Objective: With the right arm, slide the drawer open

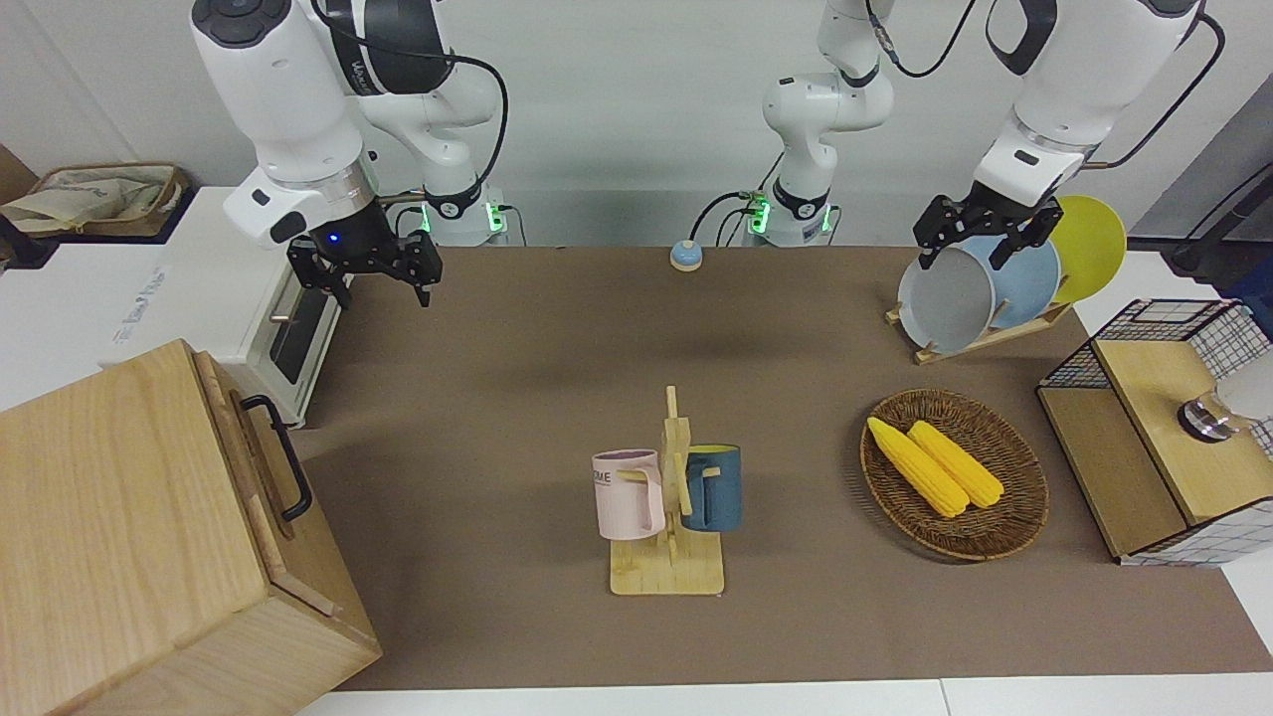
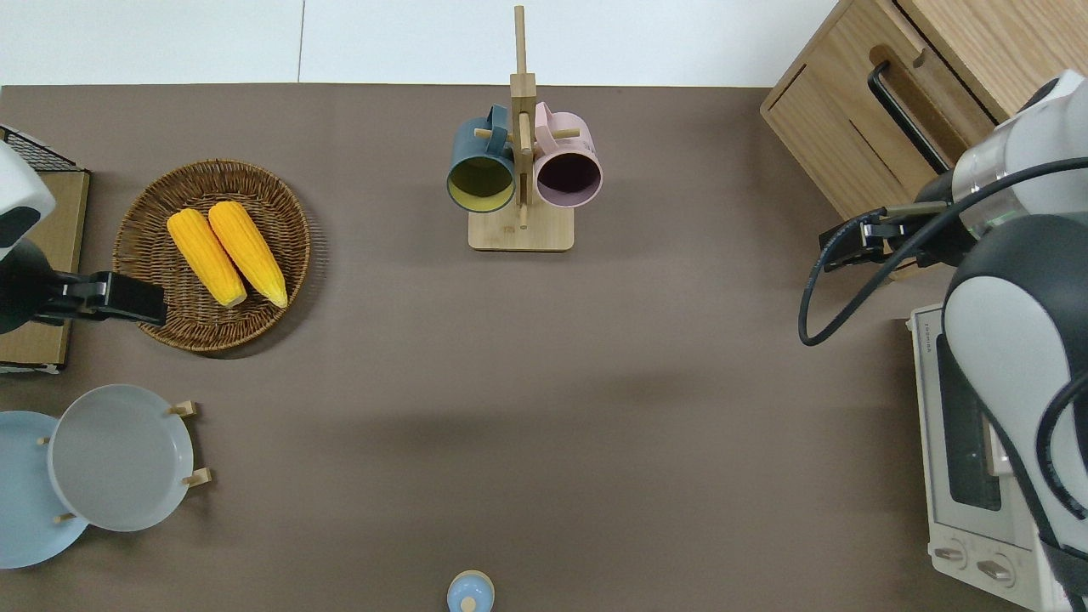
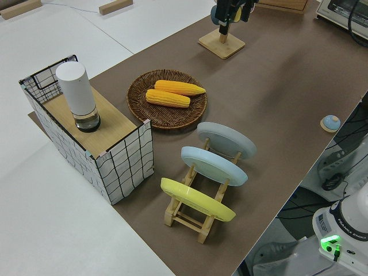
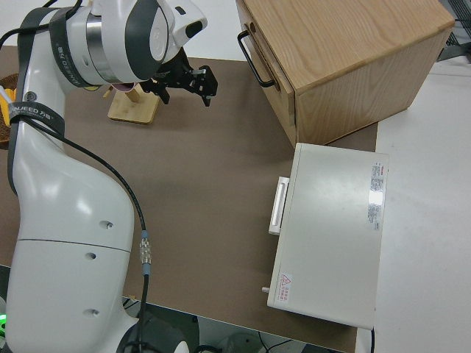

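Approach step; no contact yet. Right gripper (image 1: pixel 381 270) hangs in the air with its fingers spread and nothing between them. In the overhead view it sits over bare mat at the right arm's end of the table, just off the cabinet (image 2: pixel 850 144) corner and close to the toaster oven (image 1: pixel 249 318). The drawer (image 1: pixel 261 467) is shut, flush in the cabinet front; its black bar handle (image 1: pixel 278 457) lies well apart from the fingers. Next move, as I judge it: carry the open fingers down to the handle, straddle the bar, close, then pull straight out along the drawer's travel. Left arm is parked.
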